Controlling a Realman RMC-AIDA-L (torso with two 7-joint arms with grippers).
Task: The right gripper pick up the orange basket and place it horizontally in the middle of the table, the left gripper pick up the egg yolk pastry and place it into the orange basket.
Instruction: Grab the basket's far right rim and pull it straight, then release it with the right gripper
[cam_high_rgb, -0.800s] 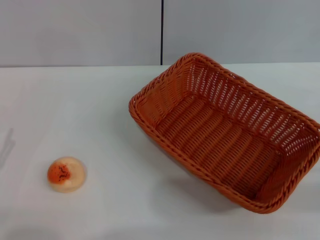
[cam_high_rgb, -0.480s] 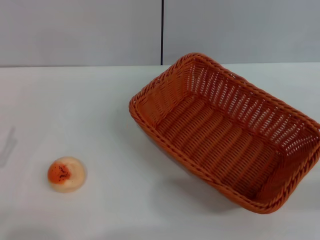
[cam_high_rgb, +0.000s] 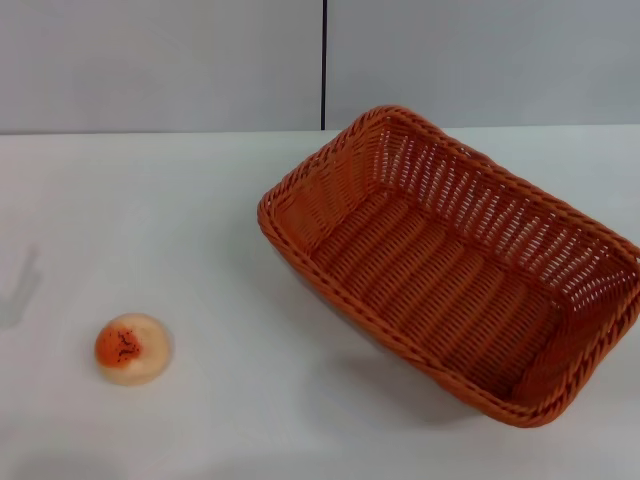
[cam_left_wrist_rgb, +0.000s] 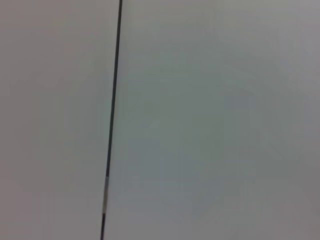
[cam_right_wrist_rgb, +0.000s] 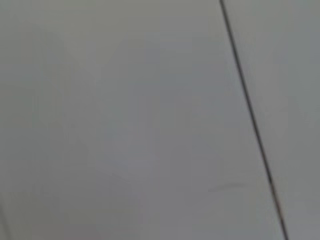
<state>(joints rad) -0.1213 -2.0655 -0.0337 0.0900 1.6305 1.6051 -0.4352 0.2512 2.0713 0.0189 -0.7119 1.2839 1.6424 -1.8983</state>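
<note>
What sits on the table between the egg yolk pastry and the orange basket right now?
Nothing. In the head view, only bare white table separates the egg yolk pastry from the orange basket. Neither hand is in view.

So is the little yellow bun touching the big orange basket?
Apart. The head view shows the egg yolk pastry sitting alone, with bare white table between it and the orange basket.

Woven wicker orange basket (cam_high_rgb: 450, 270); smooth matt table (cam_high_rgb: 150, 210)

Pastry (cam_high_rgb: 132, 348) left of basket (cam_high_rgb: 455, 270)
</note>
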